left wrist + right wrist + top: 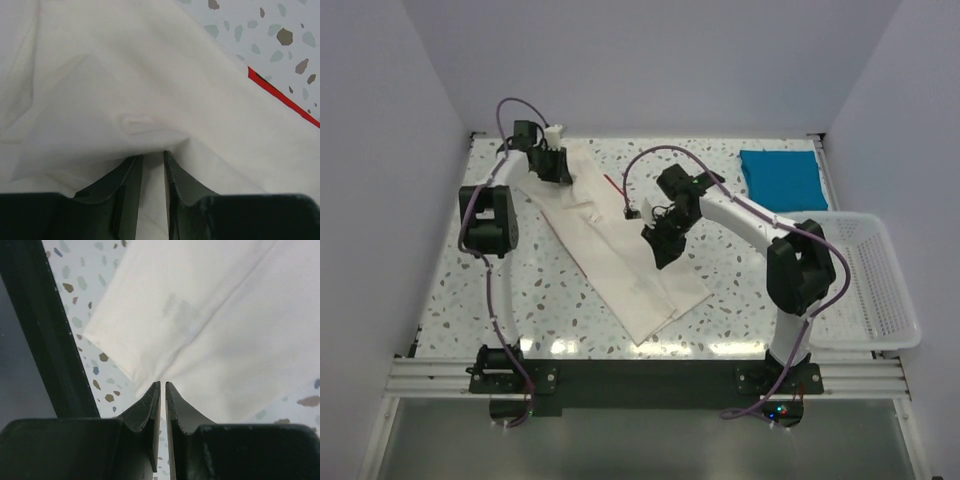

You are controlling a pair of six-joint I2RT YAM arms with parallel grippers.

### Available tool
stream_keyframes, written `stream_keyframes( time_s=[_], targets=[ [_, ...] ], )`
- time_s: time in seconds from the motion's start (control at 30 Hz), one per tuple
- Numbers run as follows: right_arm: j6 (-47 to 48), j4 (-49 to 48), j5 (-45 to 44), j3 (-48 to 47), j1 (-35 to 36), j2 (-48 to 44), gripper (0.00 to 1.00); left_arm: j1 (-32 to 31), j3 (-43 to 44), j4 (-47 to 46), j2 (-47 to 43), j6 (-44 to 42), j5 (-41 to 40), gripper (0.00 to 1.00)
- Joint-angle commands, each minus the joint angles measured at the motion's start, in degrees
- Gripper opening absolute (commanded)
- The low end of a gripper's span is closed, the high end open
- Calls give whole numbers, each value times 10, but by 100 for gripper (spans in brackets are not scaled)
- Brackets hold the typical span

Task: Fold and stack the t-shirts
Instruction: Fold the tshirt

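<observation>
The cream-white t-shirt (620,250) lies as a long strip running diagonally from the far left toward the near middle of the table. A thin red edge of its panel (613,186) shows, and it also shows in the left wrist view (280,97). My left gripper (556,165) is part open on the far end of the cream cloth (150,100), which bunches at its tips (152,155). My right gripper (660,248) is shut above the cloth's right edge (210,330), with nothing at its tips (163,384). The teal-blue t-shirt (782,178) lies folded at the far right corner.
A white plastic lattice basket (868,285) stands at the table's right edge, next to the right arm's elbow. The speckled tabletop (520,300) shows around the shirts. White walls close in the back and both sides.
</observation>
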State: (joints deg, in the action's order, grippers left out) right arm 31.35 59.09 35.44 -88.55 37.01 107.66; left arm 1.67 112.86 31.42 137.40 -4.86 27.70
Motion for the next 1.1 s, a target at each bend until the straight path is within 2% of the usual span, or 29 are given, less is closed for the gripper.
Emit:
stream_keyframes(
  time_s=[0.0, 0.07, 0.17, 0.3, 0.4, 0.47, 0.53, 0.73, 0.87, 0.93, 1.07],
  targets=[
    [12, 30, -32, -15, -13, 9, 12, -12, 64, -7, 37, 9, -2, 29],
    [6, 6, -77, 0, -14, 8, 12, -34, 90, 1, 67, 7, -7, 29],
    [3, -3, -99, 22, -14, 25, 11, -50, 97, 5, 89, -8, -28, 29],
    [-8, -34, -99, 64, 2, 49, 12, -68, 107, 9, 116, -21, -28, 31],
    [-23, -60, -92, 87, 28, 69, 11, -83, 168, 46, 152, -42, 0, 34],
    [-33, -84, -82, 101, 43, 77, 11, -92, 183, 33, 153, -37, 15, 37],
    [-45, -92, -69, 104, 78, 83, 11, -106, 184, 22, 143, -32, 37, 44],
    [-96, -135, -7, 96, 143, 84, 12, -143, 187, 9, 118, -33, 53, 47],
    [-100, -131, 31, 74, 142, 49, 18, -135, 168, -36, 74, 7, 79, 46],
    [-94, -119, 43, 66, 132, 11, 18, -123, 135, -58, 17, 30, 83, 48],
    [-101, -126, 65, 58, 77, -55, 19, -101, 83, -43, -73, 22, 86, 49]
  ],
)
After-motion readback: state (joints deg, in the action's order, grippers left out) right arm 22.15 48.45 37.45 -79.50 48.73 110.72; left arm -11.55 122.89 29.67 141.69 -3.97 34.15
